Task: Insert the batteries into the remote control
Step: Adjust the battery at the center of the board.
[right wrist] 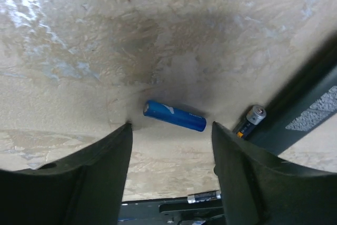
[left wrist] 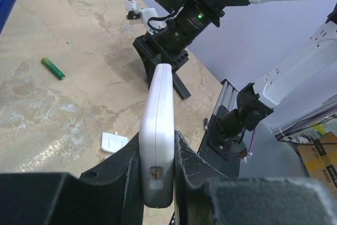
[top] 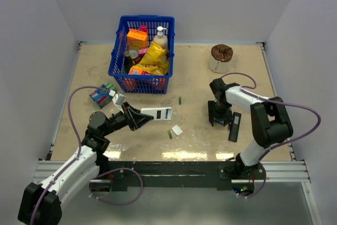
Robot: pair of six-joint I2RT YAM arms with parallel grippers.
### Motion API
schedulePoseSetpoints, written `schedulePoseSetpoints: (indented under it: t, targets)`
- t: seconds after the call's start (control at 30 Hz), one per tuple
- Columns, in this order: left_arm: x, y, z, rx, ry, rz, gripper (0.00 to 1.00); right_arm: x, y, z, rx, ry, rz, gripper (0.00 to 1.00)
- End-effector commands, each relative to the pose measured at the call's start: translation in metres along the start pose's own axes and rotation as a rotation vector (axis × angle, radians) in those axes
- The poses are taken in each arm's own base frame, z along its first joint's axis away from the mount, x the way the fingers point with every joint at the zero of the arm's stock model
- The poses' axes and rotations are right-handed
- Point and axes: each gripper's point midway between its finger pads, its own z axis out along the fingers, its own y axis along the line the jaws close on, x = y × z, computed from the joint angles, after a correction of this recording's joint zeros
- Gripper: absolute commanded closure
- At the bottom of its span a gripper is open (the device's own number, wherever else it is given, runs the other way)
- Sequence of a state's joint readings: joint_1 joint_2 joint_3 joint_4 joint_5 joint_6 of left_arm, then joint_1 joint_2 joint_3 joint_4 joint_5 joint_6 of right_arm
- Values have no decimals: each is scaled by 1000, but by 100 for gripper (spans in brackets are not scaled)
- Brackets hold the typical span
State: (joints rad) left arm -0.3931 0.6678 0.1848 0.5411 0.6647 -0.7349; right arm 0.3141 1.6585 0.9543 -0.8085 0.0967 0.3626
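Holding the white remote control (top: 158, 113) by its left end, the left end effector (top: 140, 118) is squeezing tight on it. It is holding the remote control well above the table (top: 210, 72), left of the middle, with the long side pointing right.

Two green batteries (top: 170, 134) are lying in the middle, close by.

On the right, the right end effector (right wrist: 171, 135) is hanging low over a blue battery (right wrist: 174, 116). Its fingers (right wrist: 95, 172) are apart and are gripping nothing. The blue battery is lying flat, just past the fingertips. Its long side is pointing from one finger to the other, so I think the fingers are going to need a turn first. The right arm is much nearer to it.
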Motion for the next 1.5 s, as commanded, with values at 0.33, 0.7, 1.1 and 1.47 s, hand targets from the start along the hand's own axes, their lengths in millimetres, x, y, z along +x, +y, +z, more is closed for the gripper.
schedulePoseSetpoints:
  t: [0.33, 0.7, 1.1, 1.47]
  targets:
    - [-24, -17, 4, 45, -46, 91, 100, 6, 17, 9, -95, 12, -24, 76]
    - [-23, -18, 3, 49, -43, 85, 100, -19, 25, -10, -53, -56, -107, 53]
    - [-24, -19, 2, 47, -44, 94, 100, -24, 27, 0, -24, -6, -152, 53]
    - [-25, -19, 2, 42, -45, 92, 100, -7, 65, 1, -108, 4, -196, 75]
